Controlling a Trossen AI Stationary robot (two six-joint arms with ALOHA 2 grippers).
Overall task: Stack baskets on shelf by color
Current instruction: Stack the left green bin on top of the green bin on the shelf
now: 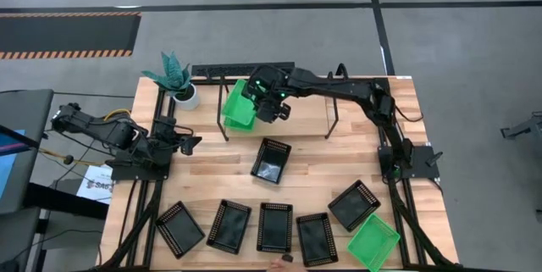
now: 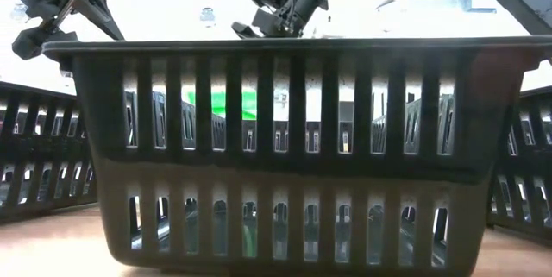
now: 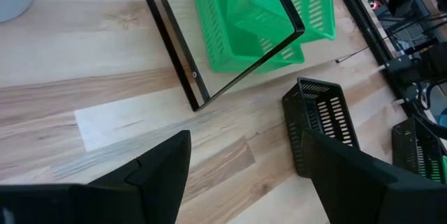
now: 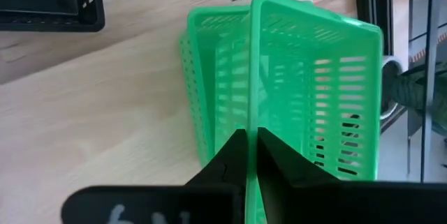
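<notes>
- Two green baskets (image 1: 238,108) sit nested one in the other at the left end of the shelf (image 1: 279,75), under its black tubing at the far side of the desk (image 1: 212,179); the upper one lies tilted inside the lower.
- The right end effector (image 1: 257,102) is clamped on the rim of the upper green basket, its two dark fingers (image 4: 241,155) pressed together with the thin green wall between them in the right wrist view.
- A third green basket (image 1: 373,241) lies at the near right corner of the desk, well apart from the shelf.
- One black basket (image 1: 271,160) lies alone mid-desk, just in front of the shelf.
- Five more black baskets (image 1: 274,226) form a loose row along the near edge, the rightmost (image 1: 354,205) beside the lone green one.
- The left end effector (image 1: 188,143) hovers over the desk's left side, fingers spread wide and holding nothing.
- A potted plant (image 1: 176,79) stands at the far left corner, just beside the shelf.
</notes>
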